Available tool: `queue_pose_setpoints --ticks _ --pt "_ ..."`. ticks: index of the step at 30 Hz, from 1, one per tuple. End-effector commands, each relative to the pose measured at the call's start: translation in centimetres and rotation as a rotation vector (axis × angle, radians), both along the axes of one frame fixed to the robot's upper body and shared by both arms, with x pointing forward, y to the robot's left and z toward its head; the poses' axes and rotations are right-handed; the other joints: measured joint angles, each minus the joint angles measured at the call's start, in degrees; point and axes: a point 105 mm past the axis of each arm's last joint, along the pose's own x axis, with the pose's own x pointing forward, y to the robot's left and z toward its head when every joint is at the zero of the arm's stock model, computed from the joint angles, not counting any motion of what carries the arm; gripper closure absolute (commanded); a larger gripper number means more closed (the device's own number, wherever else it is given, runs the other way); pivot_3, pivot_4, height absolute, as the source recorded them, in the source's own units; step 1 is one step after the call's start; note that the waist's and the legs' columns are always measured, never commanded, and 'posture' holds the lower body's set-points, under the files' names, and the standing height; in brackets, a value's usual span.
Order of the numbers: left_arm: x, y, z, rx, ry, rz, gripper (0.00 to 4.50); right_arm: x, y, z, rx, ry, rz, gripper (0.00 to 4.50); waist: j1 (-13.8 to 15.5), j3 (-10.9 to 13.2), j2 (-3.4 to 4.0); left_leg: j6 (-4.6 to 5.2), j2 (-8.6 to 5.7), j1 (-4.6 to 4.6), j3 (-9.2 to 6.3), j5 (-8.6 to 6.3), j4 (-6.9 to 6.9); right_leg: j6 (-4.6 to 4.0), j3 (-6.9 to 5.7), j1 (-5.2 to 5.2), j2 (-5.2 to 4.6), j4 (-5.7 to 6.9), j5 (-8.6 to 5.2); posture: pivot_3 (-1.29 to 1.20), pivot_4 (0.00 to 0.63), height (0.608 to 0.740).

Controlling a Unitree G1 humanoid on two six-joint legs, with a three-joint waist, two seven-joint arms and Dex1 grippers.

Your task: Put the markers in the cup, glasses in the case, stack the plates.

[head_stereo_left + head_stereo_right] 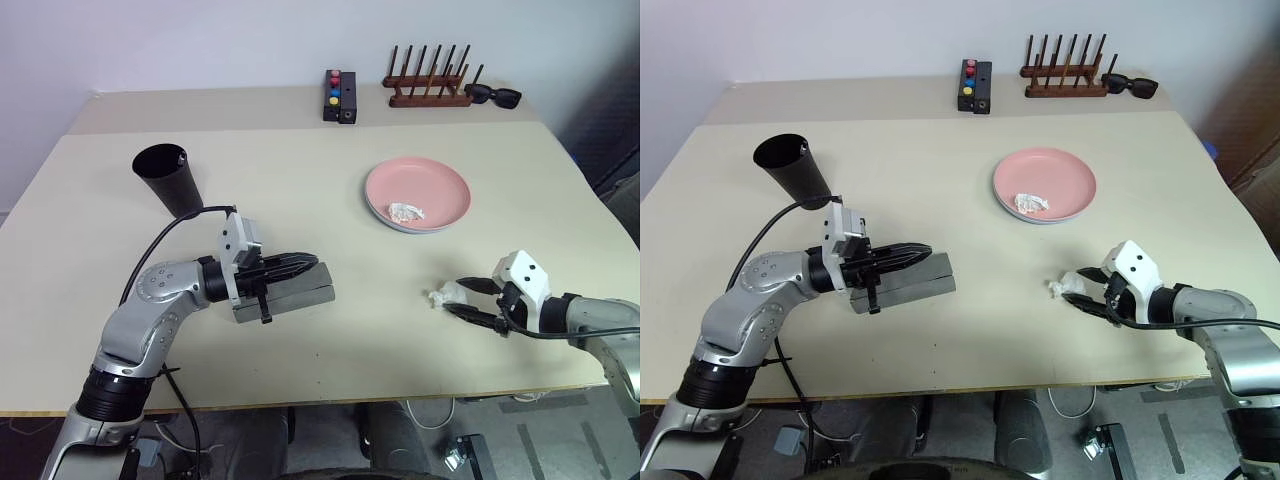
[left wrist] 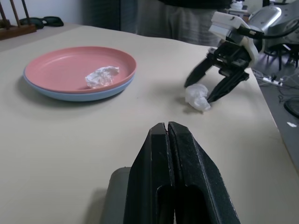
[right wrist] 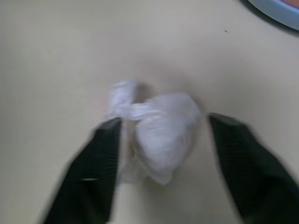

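Here the left gripper (image 1: 300, 264) is lying pressed together over the closed grey case (image 1: 285, 293), the right gripper (image 2: 208, 86) is straddling a crumpled paper wad (image 3: 159, 128), fingers spread; pink plate (image 1: 417, 192) is sitting on blue

The left arm is reaching in from seven o'clock, elbow bent, wrist turned so the left gripper (image 1: 300, 265) is pointing level toward three o'clock, its fingers (image 2: 170, 154) pressing flat together. The right arm is coming in from four o'clock, the right gripper (image 1: 462, 298) tilting down toward nine o'clock, fingers (image 3: 100, 158) standing apart.
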Motion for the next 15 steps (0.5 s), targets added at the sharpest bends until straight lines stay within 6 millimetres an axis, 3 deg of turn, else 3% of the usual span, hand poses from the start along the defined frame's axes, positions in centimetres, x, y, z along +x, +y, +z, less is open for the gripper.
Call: queue_pose_setpoints --ticks 1,2,3,9,12,15 --pt "-0.3 -0.6 1.2 -0.011 -0.042 -0.005 4.50 0.4 1.4 2.1 0.006 -0.067 0.053 3.79 0.01 0.00 0.00 0.00 0.00 0.00 0.00 0.00 0.00 0.00 0.00 0.00 0.00 0.00 0.00 0.00 0.150 0.734" --pt "-0.2 -0.6 1.3 -0.011 -0.044 0.001 4.50 0.6 1.6 2.5 0.009 -0.085 0.058 4.29 -0.01 0.00 0.00 0.00 0.00 0.00 -0.01 0.00 0.00 0.00 0.00 0.00 0.00 0.00 0.00 0.00 0.150 0.734" --pt "-0.2 -0.6 1.4 -0.011 -0.047 0.011 4.50 1.0 1.9 3.4 0.023 -0.120 0.057 4.46 -0.03 0.00 -0.01 0.00 0.00 0.00 -0.01 0.00 0.00 0.00 0.00 0.00 0.00 0.00 0.00 0.00 0.150 0.734" --pt "0.5 -0.4 2.3 -0.039 -0.078 0.080 4.50 5.7 3.5 8.6 0.103 -0.397 -0.034 4.46 -0.12 0.01 -0.02 0.00 0.00 0.01 -0.01 0.00 -0.01 0.01 -0.01 -0.02 0.00 0.01 0.00 0.00 0.150 0.734" --pt "0.8 -0.3 2.4 -0.046 -0.090 0.118 4.50 9.2 2.9 8.4 0.040 -0.461 -0.176 4.46 -0.07 0.01 -0.05 -0.01 -0.01 -0.02 -0.02 0.00 0.00 0.00 -0.01 -0.02 0.00 -0.01 0.01 0.00 0.150 0.734" --pt "1.1 0.2 2.1 -0.050 -0.092 0.151 4.50 11.3 2.3 7.1 0.005 -0.470 -0.251 4.46 0.28 0.01 -0.05 -0.01 -0.04 -0.06 -0.06 0.01 -0.03 0.01 -0.02 -0.05 -0.01 -0.02 0.01 0.00 0.150 0.734"
